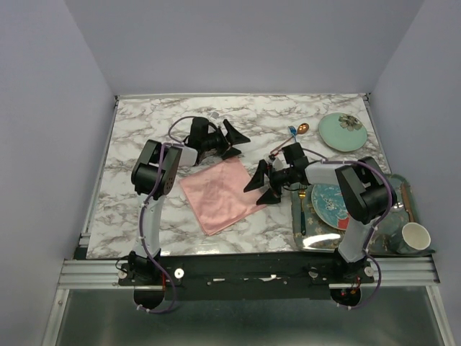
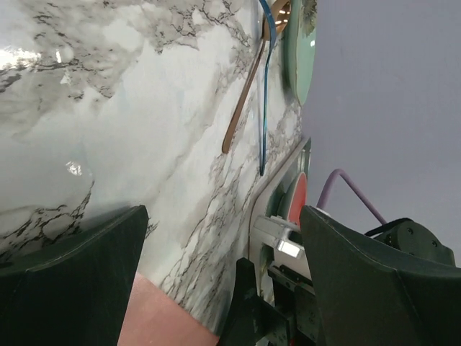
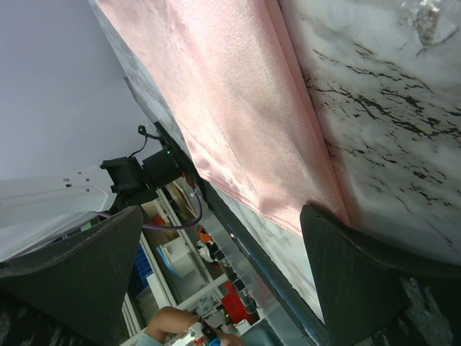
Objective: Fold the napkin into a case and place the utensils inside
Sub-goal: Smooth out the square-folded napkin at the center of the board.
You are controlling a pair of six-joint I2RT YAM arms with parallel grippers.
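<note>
The salmon-pink napkin (image 1: 220,193) lies flat on the marble table as a tilted square. In the right wrist view the napkin (image 3: 245,94) shows a doubled edge along one side. My left gripper (image 1: 234,140) hovers open over its far corner; the left wrist view catches that pink corner (image 2: 162,317) below the open left gripper (image 2: 223,252). At the cloth's right edge my right gripper (image 1: 261,186) stands open, holding nothing, as the right wrist view of it (image 3: 220,267) confirms. The copper spoon (image 1: 303,128) and blue fork (image 1: 292,132) lie together at the back. In the left wrist view the spoon (image 2: 241,101) and fork (image 2: 263,94) are side by side.
A pale green dish (image 1: 343,131) sits at the back right, beside the utensils. A tray (image 1: 398,189) at the right holds a patterned teal plate (image 1: 328,202), a white cup (image 1: 415,236) and a teal-handled fork (image 1: 301,213). Grey walls close in three sides.
</note>
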